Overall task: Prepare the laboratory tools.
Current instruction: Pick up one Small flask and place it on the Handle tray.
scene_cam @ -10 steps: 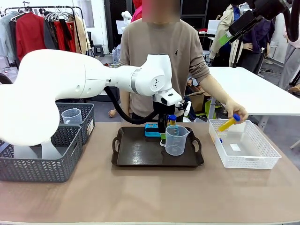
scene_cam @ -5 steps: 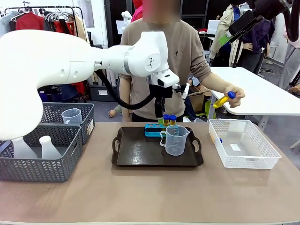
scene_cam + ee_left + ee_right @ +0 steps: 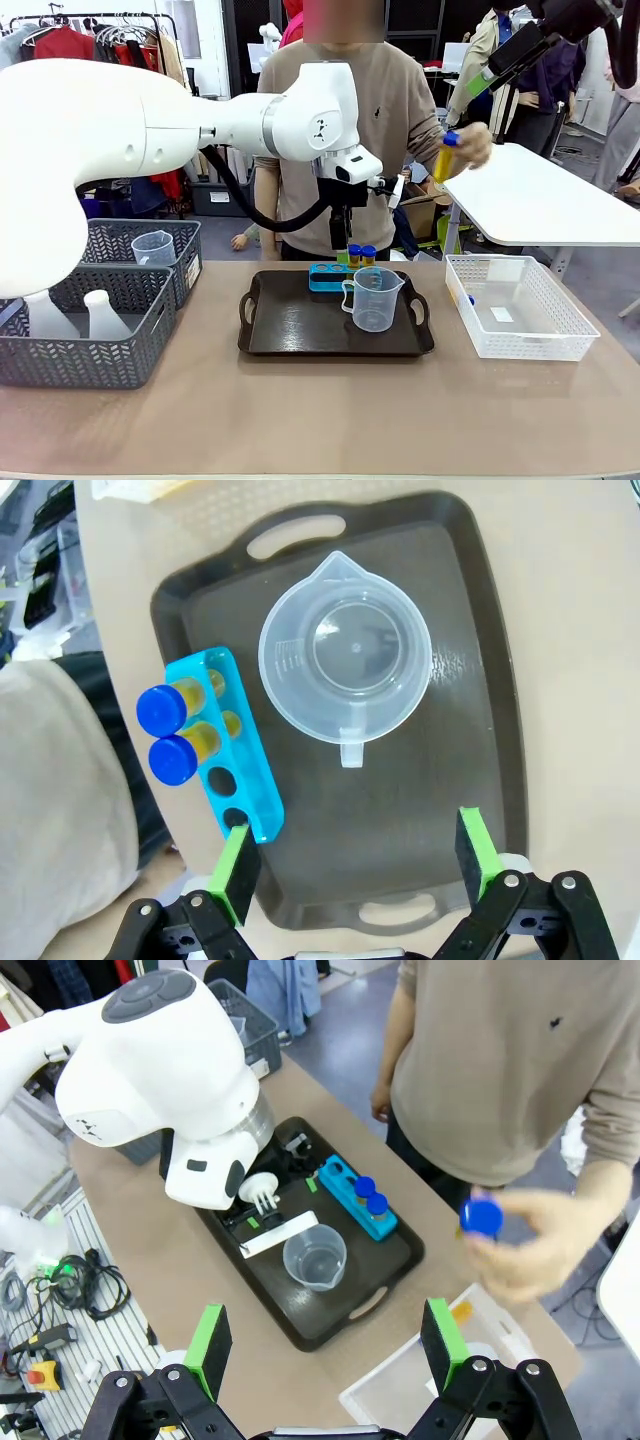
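Left gripper [image 3: 357, 865]: jaws spread wide, nothing between them. It hangs above the far edge of the dark tray [image 3: 400, 810].

Front view:
- Blue tube rack [image 3: 322, 277] sits at the tray's 12 o'clock edge. Two capped yellow tubes [image 3: 361, 254] stand in its 3 o'clock end.
- Clear measuring beaker [image 3: 375, 300] is upright on the tray, about 2 o'clock from its middle, just beside the rack, handle toward 9 o'clock.

Right gripper [image 3: 325, 1342]: fingers wide apart, empty, high over the table.

Person's hand [image 3: 470, 145] is raised at 1 o'clock of the tray, holding a single yellow tube [image 3: 443, 160].

White mesh basket [image 3: 520, 345] lies at the tray's 3 o'clock. Grey baskets [image 3: 90, 365] at 9 o'clock hold a second beaker [image 3: 153, 247] and two white conical bottles [image 3: 100, 312].
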You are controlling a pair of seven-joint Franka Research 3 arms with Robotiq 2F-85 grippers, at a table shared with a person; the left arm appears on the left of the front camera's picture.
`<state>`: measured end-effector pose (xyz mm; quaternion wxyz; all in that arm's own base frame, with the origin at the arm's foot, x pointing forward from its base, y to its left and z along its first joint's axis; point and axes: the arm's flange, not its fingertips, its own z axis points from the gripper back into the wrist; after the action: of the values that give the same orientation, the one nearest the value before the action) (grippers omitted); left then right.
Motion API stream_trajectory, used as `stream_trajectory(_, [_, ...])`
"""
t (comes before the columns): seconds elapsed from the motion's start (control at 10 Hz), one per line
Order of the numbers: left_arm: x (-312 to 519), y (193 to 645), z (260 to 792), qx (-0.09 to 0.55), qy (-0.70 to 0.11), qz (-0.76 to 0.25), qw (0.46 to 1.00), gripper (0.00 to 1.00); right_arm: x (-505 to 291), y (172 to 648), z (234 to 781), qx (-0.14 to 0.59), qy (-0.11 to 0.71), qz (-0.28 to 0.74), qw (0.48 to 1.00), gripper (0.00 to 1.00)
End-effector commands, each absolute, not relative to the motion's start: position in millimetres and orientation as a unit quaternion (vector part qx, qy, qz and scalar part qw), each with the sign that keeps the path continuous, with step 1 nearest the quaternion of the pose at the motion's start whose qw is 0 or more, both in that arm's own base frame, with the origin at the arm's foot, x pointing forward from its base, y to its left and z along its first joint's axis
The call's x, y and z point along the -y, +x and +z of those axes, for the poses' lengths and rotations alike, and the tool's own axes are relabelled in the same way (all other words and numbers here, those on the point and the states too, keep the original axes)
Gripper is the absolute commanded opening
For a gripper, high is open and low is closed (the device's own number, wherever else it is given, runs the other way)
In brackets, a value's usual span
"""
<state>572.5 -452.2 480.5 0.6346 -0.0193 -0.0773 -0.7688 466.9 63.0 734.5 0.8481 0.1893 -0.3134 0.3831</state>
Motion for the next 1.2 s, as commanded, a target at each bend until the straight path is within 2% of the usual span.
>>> stream_trajectory(0.0, [452, 573, 485, 0.080, -0.018, -0.770, 0.633, 1.00, -62, 466, 736, 0.314, 0.189, 0.383, 0.847, 1.00])
stream_trajectory(0.1, [452, 573, 480, 0.077, -0.019, -0.769, 0.635, 1.00, -62, 466, 736, 0.314, 0.189, 0.383, 0.847, 1.00])
stream_trajectory(0.4, [417, 538, 558, 0.130, 0.025, -0.723, 0.678, 1.00, -62, 466, 736, 0.314, 0.189, 0.383, 0.847, 1.00])
stream_trajectory(0.6, [400, 515, 609, 0.145, 0.040, -0.684, 0.714, 1.00, -62, 466, 736, 0.314, 0.189, 0.383, 0.847, 1.00])
stream_trajectory(1.1, [327, 477, 719, 0.192, 0.142, -0.546, 0.803, 1.00, -62, 466, 736, 0.314, 0.189, 0.383, 0.847, 1.00])
